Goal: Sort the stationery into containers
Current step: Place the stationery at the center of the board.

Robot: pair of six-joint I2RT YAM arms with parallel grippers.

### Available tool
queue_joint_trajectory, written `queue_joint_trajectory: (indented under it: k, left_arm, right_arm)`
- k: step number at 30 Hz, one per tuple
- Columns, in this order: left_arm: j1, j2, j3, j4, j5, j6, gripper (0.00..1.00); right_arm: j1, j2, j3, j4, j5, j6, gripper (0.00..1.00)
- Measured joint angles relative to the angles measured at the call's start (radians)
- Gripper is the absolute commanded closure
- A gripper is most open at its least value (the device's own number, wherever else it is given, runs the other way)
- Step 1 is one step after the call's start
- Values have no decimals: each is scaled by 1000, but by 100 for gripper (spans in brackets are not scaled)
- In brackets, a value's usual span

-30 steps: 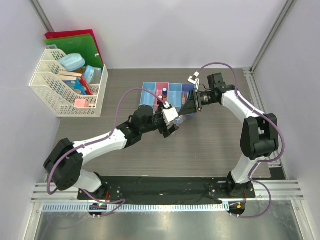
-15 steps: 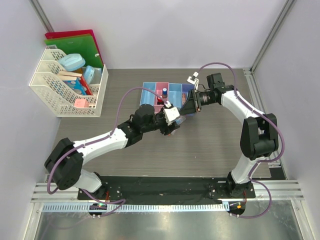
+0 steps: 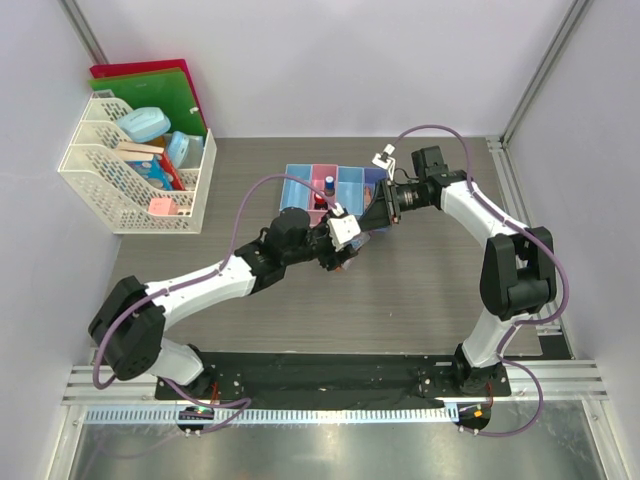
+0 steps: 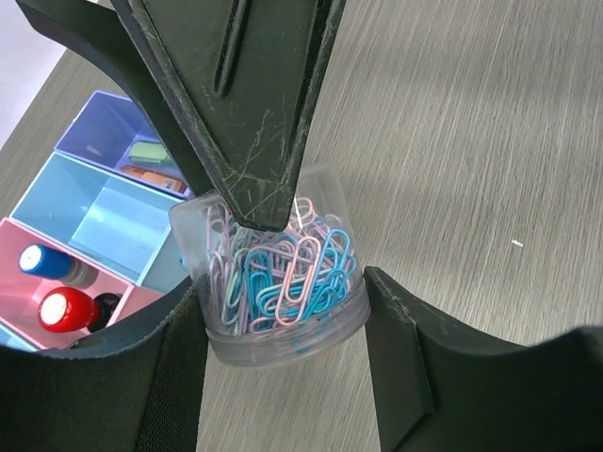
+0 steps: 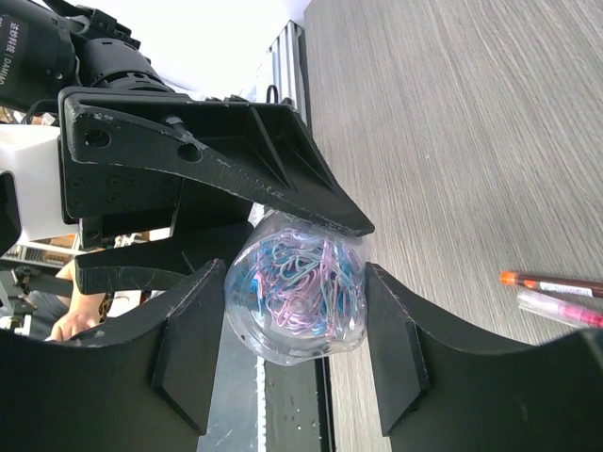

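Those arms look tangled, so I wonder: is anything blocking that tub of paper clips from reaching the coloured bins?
Nothing visible lies between. The tub of paper clips sits in the left gripper, close beside the bins; only the right gripper, also clasping it, crowds it.

Paper-clip jar [image 4: 283,282]: top is covered by a black finger [image 4: 245,113], left wrist view. Bins [image 4: 104,217] are cropped at the left edge there. Pens [image 5: 556,282] are cropped at the right edge, right wrist view.
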Motion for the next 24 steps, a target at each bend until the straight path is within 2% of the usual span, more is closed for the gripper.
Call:
queue_joint_trajectory:
  k: [4,11,15,17,21,22,24]
  left_arm:
    - [3,-21,0,-31,-2,13,100]
    - [8,-44,0,-68,-2,18,100]
    - [9,-45,0,-69,-2,19,100]
    - [9,-45,0,-70,-2,19,100]
    - [13,-49,0,-88,-7,22,100]
    - [16,-53,0,-95,-10,23,100]
    - [19,-60,0,-105,-14,24,100]
  right_arm:
    - [8,4,2,6,-5,0,87]
    - [19,11,7,8,-13,3,55]
    - [19,12,7,8,-12,3,46]
    - [20,13,7,8,-11,3,35]
    - [19,18,7,6,18,2,23]
    - [18,21,7,6,27,3,16]
    - [16,27,7,5,44,3,9]
